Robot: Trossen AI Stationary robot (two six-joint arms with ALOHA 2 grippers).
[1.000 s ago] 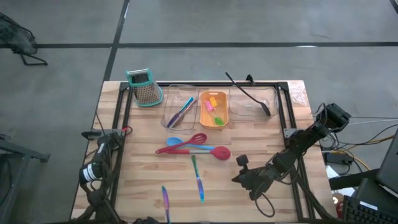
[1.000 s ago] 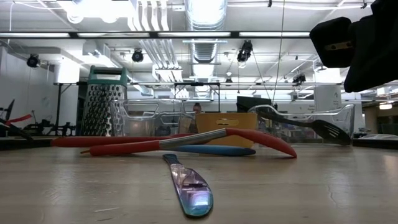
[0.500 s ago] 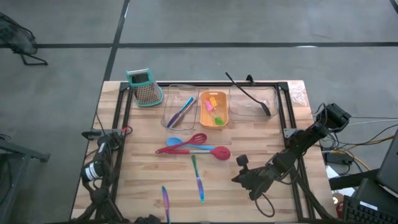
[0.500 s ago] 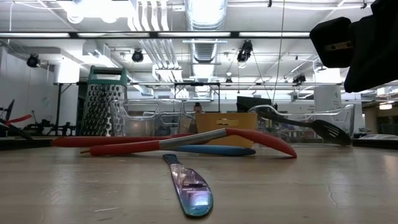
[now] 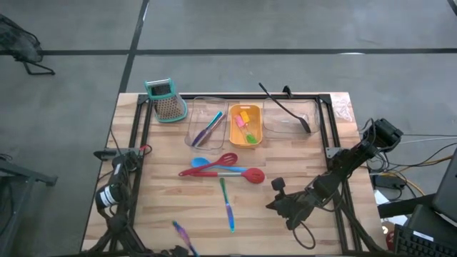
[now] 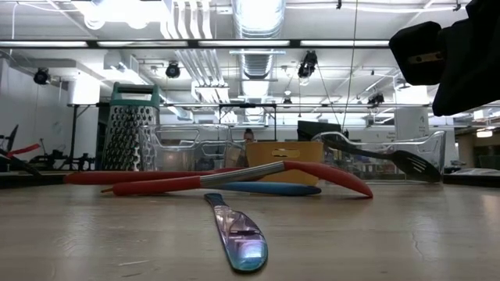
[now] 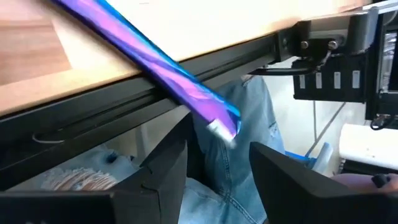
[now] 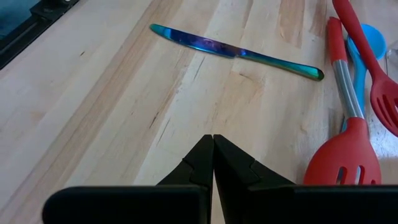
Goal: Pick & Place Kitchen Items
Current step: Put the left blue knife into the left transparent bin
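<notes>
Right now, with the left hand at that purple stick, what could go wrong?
The purple stick juts past the table edge, its tip just ahead of the open left hand: a bump or weak pinch could knock it off. The shut right hand, near the red spatula, cannot help.

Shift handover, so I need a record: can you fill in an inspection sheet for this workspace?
Surface: wooden table, black frame.
Job's things: red spatula and iridescent knife lie mid-table; purple stick overhangs the near edge; black spoon leans in a clear tray.
Clutter: grater at the far left corner.
Hands: left hand open, fingers just short of the purple stick's end; right hand shut above the table.
Cables: cable loop by the right arm.
Surroundings: denim cloth below the table edge.
</notes>
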